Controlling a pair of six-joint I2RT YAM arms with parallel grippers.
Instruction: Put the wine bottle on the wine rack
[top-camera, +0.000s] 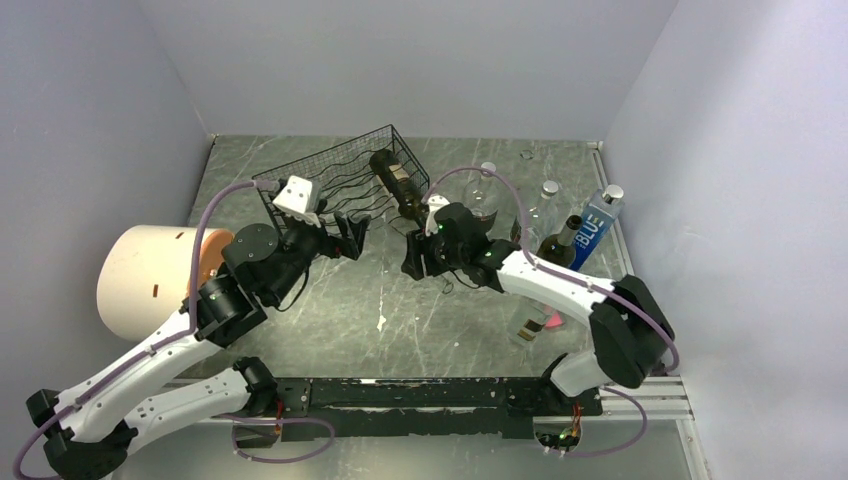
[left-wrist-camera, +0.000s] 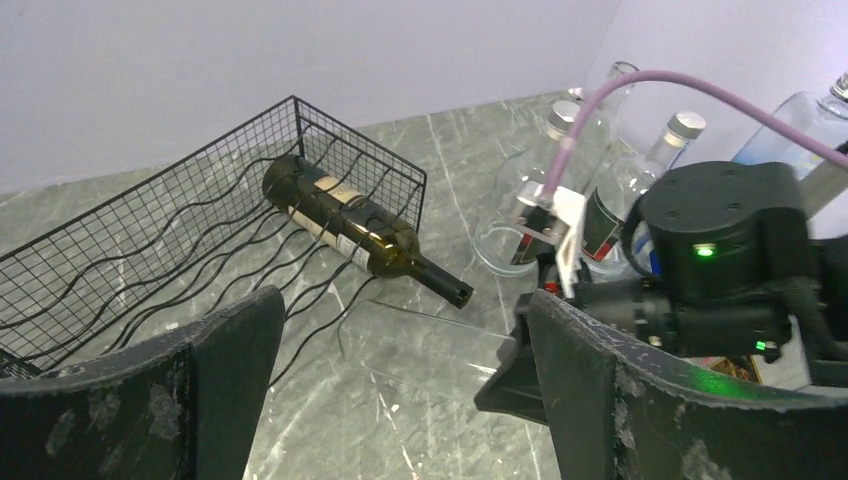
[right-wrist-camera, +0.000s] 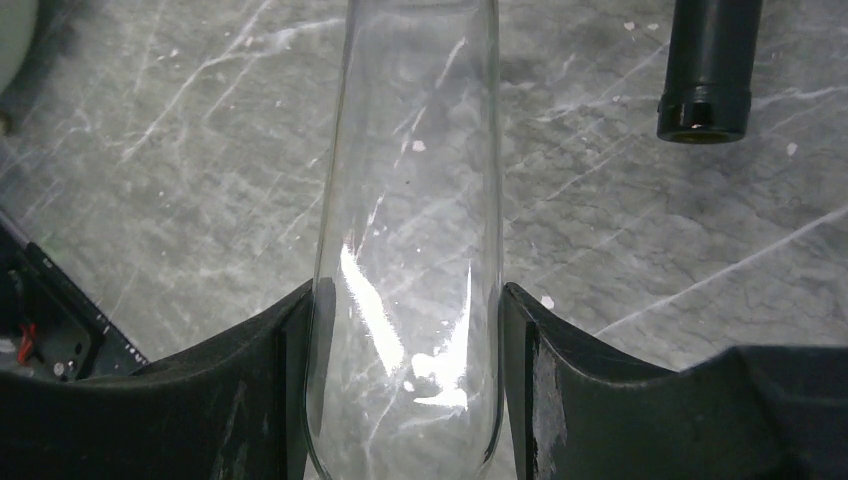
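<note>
Clear glass bottle (right-wrist-camera: 410, 250) lying sideways, right gripper (right-wrist-camera: 405, 300) clamping it between both fingers, near front edge of wine rack (top-camera: 330, 175). Dark wine bottle (top-camera: 397, 185) lying on rack's right end, neck pointing toward arms. Left gripper (top-camera: 352, 236) gaping wide, holding nothing, just beside rack front. Spare bottles (top-camera: 560, 225) standing at right.

Three plain walls, pale lilac-grey, close the space in: back wall (top-camera: 400, 60), left wall (top-camera: 90, 120), right wall (top-camera: 740, 130). Table top (top-camera: 400, 310) is grey-green marble pattern with white veins and scuffs, a black rail (top-camera: 400, 395) along its near edge. Light is soft and even; shadows are faint.
</note>
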